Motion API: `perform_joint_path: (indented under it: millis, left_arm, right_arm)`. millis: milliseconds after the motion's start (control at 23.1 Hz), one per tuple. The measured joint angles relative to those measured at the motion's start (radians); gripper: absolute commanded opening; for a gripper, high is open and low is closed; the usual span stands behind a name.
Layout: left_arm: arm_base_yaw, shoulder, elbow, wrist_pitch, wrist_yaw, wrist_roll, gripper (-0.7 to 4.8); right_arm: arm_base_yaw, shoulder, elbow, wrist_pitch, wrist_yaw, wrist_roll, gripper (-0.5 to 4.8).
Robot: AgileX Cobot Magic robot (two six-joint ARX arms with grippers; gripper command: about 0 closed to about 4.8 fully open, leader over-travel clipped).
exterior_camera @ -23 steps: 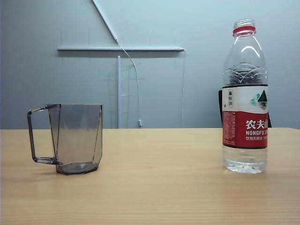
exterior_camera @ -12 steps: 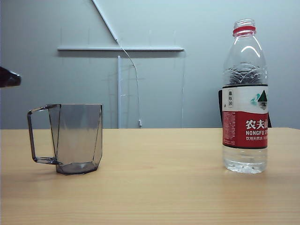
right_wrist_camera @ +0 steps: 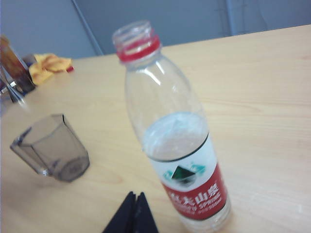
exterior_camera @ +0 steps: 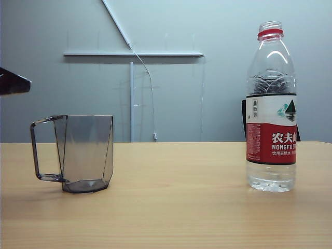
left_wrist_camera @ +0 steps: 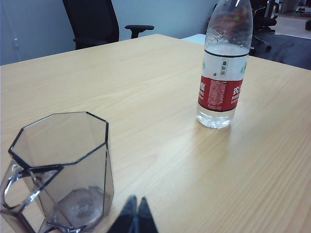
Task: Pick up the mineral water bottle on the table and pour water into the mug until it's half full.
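While standing upright on the table (exterior_camera: 171, 207), well apart from the mug (exterior_camera: 85, 153), the mineral water bottle (exterior_camera: 271, 109) shows no cap above its red neck ring, with water (exterior_camera: 271, 182) visible below the red-and-white label. Taken from the bottle as landmark: mug far off to one side in the exterior view, upright, handle turned away from the bottle, nothing visible inside. Seen in the left wrist view: left gripper (left_wrist_camera: 135, 217) hanging just beside the mug (left_wrist_camera: 58, 170), dark fingertips pressed together, clenched on nothing, well away from the bottle (left_wrist_camera: 224, 68); in the exterior view, only a dark tip (exterior_camera: 13, 83) of that arm at the frame edge, above the mug and on the mug's far side from the bottle. Seen in the right wrist view: right gripper (right_wrist_camera: 132, 216) just beside the bottle (right_wrist_camera: 170, 131) near its label, fingertips likewise closed together and holding nothing, apart from the plastic; mug (right_wrist_camera: 51, 153) farther off across the tabletop. Past the mug from the bottle, a yellow cloth (right_wrist_camera: 48, 65) at the table's far edge. Behind the table, beyond the bottle, a black office chair (left_wrist_camera: 97, 22).
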Motion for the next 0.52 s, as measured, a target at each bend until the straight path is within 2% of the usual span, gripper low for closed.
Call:
perform_joint_path:
  millis: [43,87,216,390,519]
  left_arm:
    - [0.000,0.000,0.000,0.000,0.000,0.000,-0.02]
    - [0.000,0.000,0.000,0.000,0.000,0.000,-0.02]
    - [0.000,0.000,0.000,0.000,0.000,0.000,-0.02]
    - [0.000,0.000,0.000,0.000,0.000,0.000,-0.02]
    - [0.000,0.000,0.000,0.000,0.000,0.000,-0.02]
  right_arm:
    - [0.024,0.002,-0.002,-0.006,0.008,-0.004,1.97]
    - [0.091,0.013,-0.005,-0.009,0.040,-0.007,2.41]
    - [0.199,0.022,-0.005,-0.008,0.158,-0.015,4.79]
    - [0.365,0.043,-0.010,0.019,0.406,-0.064,4.79]
    - [0.400,0.063,-0.069,0.128,0.422,-0.109,4.79]
